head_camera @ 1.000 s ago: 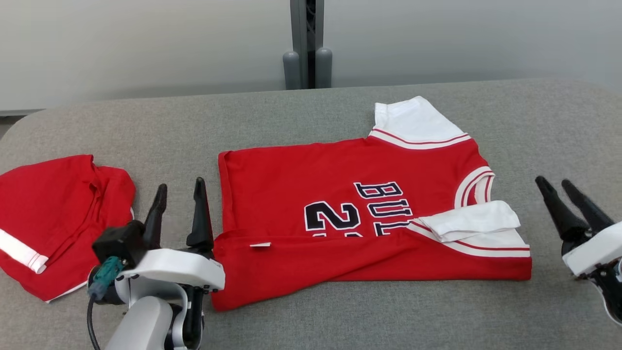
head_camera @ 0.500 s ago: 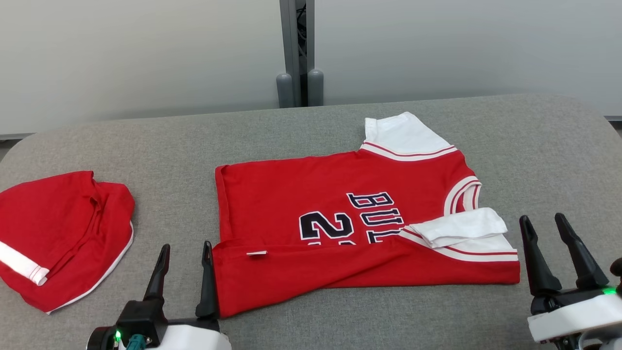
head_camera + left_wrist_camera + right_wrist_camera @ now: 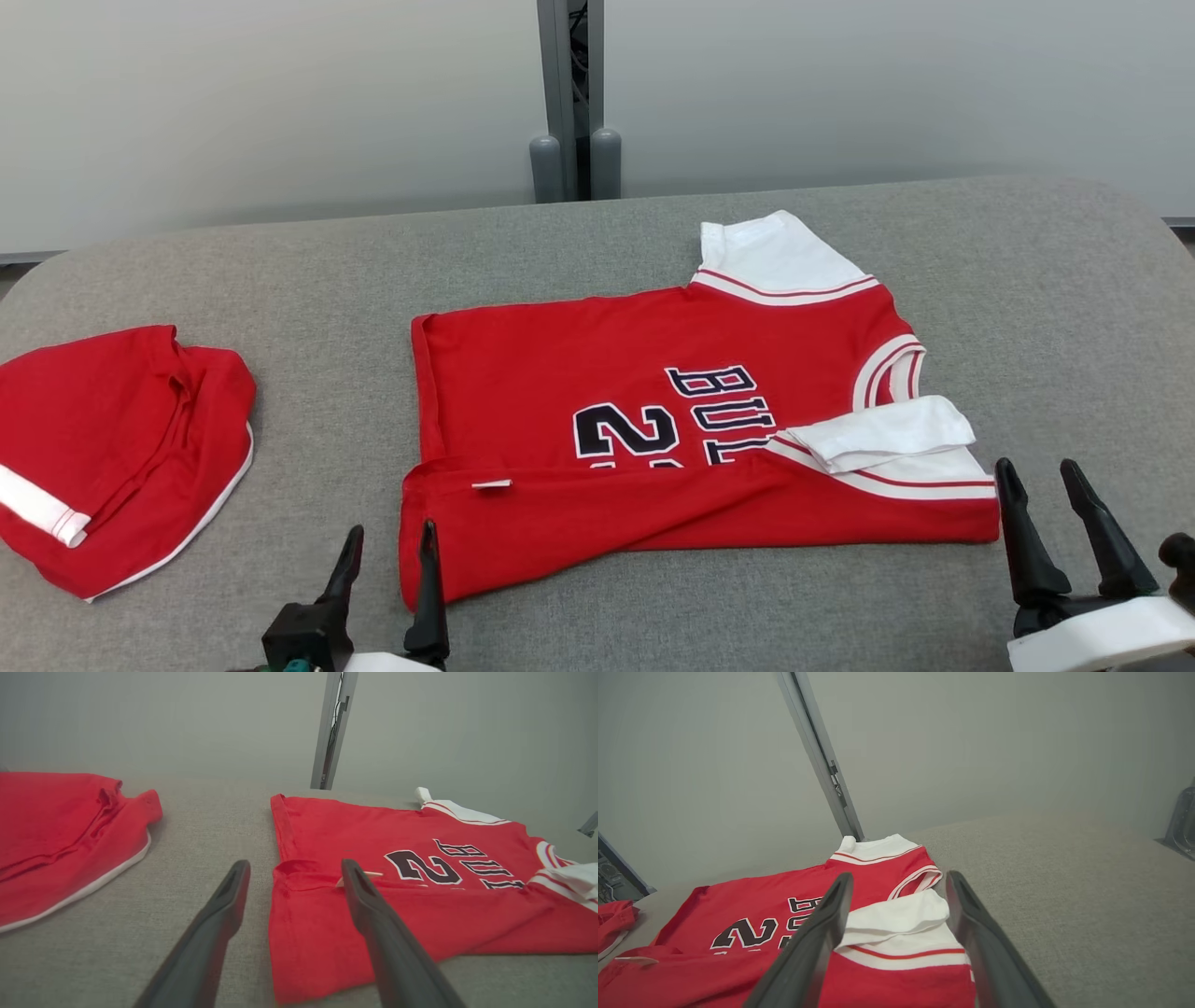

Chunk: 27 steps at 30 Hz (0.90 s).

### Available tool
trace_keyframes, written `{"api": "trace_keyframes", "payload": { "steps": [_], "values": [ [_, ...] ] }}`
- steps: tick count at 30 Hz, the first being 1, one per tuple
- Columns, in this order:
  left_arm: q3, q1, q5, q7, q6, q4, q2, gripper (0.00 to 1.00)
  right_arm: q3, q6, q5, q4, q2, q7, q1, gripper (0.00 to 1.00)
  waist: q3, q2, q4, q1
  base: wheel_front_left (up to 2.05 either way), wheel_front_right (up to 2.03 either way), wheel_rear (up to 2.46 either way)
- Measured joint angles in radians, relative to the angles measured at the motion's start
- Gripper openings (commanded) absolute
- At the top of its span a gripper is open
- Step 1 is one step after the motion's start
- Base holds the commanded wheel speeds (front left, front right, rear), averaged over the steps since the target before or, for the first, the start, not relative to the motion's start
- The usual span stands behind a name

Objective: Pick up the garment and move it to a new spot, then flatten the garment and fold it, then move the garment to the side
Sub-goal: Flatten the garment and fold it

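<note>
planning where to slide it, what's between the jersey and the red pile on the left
Bare tabletop between jersey and red pile, in the head view; the left pincer stands at the near end.

The grey cloth-covered table bears a partly folded red jersey and, well left, another red garment.

Red short-sleeved jersey with white sleeves and dark lettering. Laid flat mid-tabletop, front up, collar to the right, hem to the left. Nearest long edge folded up over the front, hiding the lettering's lower part, small white tag showing on that flap. White near sleeve doubled back onto the chest, far sleeve spread flat.
</note>
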Motion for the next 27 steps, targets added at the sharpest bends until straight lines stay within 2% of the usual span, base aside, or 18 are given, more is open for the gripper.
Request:
{"api": "trace_keyframes", "payload": {
  "steps": [12,19,27],
  "values": [
    [-0.069,-0.127,-0.058,0.000,-0.008,0.292,0.000,1.00,0.021,0.000,0.171,0.275,-0.002,0.026,-0.101,1.00,0.045,-0.0001,-0.009,0.0000,0.00,0.00,0.00],
    [-0.093,-0.199,-0.095,0.000,-0.008,0.383,0.000,1.00,0.083,0.000,0.220,0.384,-0.015,0.035,-0.174,1.00,0.075,0.0000,-0.012,0.0000,0.00,0.00,0.00],
    [-0.110,-0.253,-0.119,0.000,-0.003,0.421,0.000,1.00,0.140,0.000,0.274,0.455,-0.024,0.041,-0.224,1.00,0.099,0.0000,-0.012,0.0000,0.00,0.00,0.00]
  ]
}}
